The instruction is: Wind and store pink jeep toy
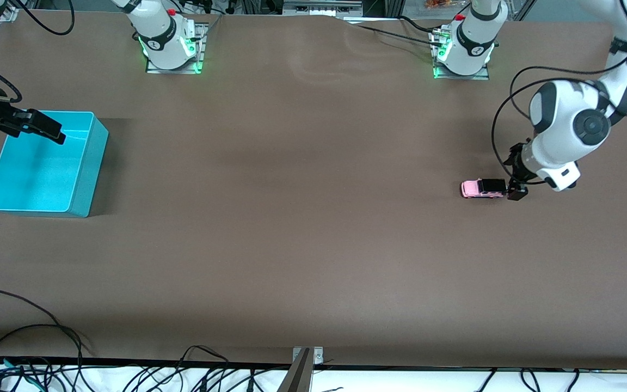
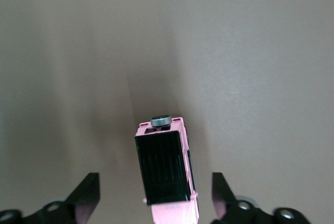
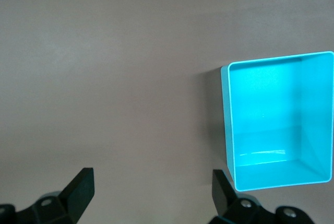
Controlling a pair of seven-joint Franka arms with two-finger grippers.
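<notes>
The pink jeep toy (image 1: 479,188), light pink with a black roof, stands on the brown table toward the left arm's end. My left gripper (image 1: 516,189) is low at the jeep's black-roofed end. In the left wrist view the jeep (image 2: 164,166) lies between the spread fingers (image 2: 86,195), touched by neither; the left gripper (image 2: 155,195) is open. The turquoise bin (image 1: 93,169) stands empty at the right arm's end. My right gripper (image 1: 52,132) hovers open over the bin's edge. In the right wrist view the right gripper (image 3: 151,187) is empty, with the bin (image 3: 225,125) to one side.
Both arm bases (image 1: 171,43) (image 1: 463,49) stand along the table's edge farthest from the front camera. Loose black cables (image 1: 30,332) lie along the edge nearest that camera. Bare brown table (image 1: 292,190) spans between jeep and bin.
</notes>
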